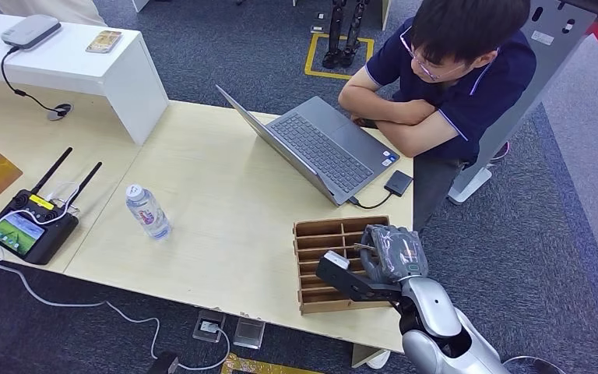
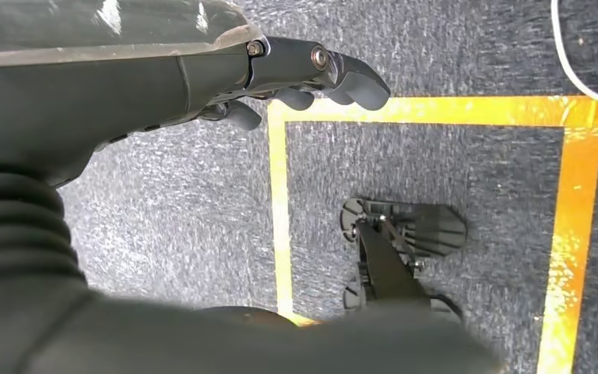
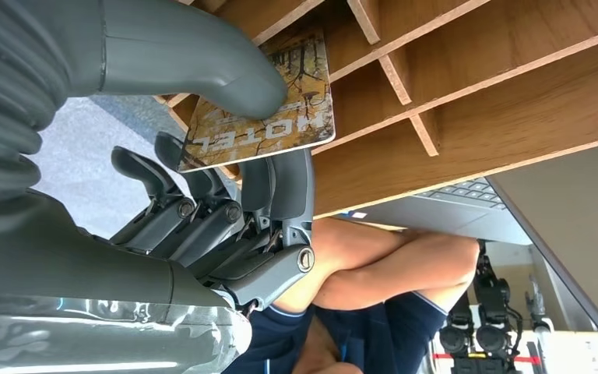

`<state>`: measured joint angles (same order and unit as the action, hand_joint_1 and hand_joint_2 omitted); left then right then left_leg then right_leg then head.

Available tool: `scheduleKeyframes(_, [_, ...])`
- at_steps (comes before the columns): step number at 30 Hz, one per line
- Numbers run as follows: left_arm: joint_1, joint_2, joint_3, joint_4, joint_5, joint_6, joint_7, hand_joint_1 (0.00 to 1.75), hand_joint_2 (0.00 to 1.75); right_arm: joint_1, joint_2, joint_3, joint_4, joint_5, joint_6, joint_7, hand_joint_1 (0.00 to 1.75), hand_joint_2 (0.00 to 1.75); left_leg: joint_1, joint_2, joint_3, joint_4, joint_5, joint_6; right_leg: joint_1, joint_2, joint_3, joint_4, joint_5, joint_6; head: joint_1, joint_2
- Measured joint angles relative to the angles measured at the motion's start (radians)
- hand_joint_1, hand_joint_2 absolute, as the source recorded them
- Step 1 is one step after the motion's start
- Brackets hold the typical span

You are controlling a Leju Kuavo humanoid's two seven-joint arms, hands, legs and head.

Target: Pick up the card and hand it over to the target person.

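A pale wooden table carries an open grey laptop with a small dark adapter box beside it, a clear plastic water bottle with a white cap standing upright near the middle, and a black remote controller with two antennas and a lit screen at the near left edge. A person in a dark blue polo shirt sits behind the laptop, arms folded on the table. At the near right corner lies a brown slotted wooden card organiser, its thin dividers standing around the robot's right hand. That hand pinches a printed hotel card with a tree picture between its thick grey thumb and dark fingers, the card lying just at the organiser's slots. The left hand hangs above grey carpet with yellow tape lines, fingers loosely curled and holding nothing.
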<state>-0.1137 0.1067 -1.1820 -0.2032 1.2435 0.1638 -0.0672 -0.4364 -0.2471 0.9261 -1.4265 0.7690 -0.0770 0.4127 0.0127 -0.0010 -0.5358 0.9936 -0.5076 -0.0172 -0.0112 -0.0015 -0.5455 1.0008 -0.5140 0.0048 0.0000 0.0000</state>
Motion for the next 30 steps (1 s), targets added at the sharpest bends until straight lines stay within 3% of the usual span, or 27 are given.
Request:
scheduleKeyframes(6, [0.000, 0.002, -0.001, 0.001, 0.000, 0.016, 0.007, 0.00, 1.75, -0.021, -0.019, -0.006, -0.057, -0.102, 0.039, -0.006, 1.69, 1.75, 0.000, 0.000, 0.000, 0.000, 0.000, 0.000, 0.000, 0.000, 0.000, 0.000, 0.000, 0.000, 0.000, 0.000])
scheduleKeyframes(11, [0.000, 0.004, 0.002, 0.001, 0.003, 0.015, 0.008, 0.00, 1.75, -0.080, -0.080, -0.034, -0.216, -0.266, 0.047, -0.010, 1.69, 1.75, -0.001, 0.000, -0.002, 0.002, 0.000, 0.000, -0.001, 0.000, -0.003, 0.002, 0.000, 0.000, 0.000, 0.000])
scheduleKeyframes(17, [0.002, 0.003, 0.014, 0.002, 0.015, 0.019, 0.005, 0.00, 1.75, -0.134, -0.121, -0.076, -0.348, -0.338, -0.015, -0.036, 1.69, 1.75, -0.001, -0.001, -0.003, 0.002, 0.000, 0.000, -0.001, -0.001, -0.003, 0.003, -0.001, 0.000, 0.000, 0.000])
scheduleKeyframes(23, [0.003, -0.001, 0.020, 0.003, 0.022, 0.022, 0.001, 0.00, 1.75, -0.157, -0.080, -0.085, -0.326, -0.372, -0.080, -0.108, 1.69, 1.75, 0.000, -0.001, -0.001, 0.002, 0.000, 0.000, 0.000, -0.001, -0.002, 0.002, -0.001, 0.000, 0.000, 0.000])
scheduleKeyframes(30, [0.002, -0.006, 0.015, 0.006, 0.021, 0.022, 0.007, 0.00, 1.75, -0.163, 0.004, -0.058, -0.117, -0.461, -0.173, -0.240, 1.69, 1.75, 0.000, 0.001, 0.001, -0.001, 0.001, 0.000, 0.000, 0.001, 0.001, -0.001, 0.001, 0.000, 0.000, 0.000])
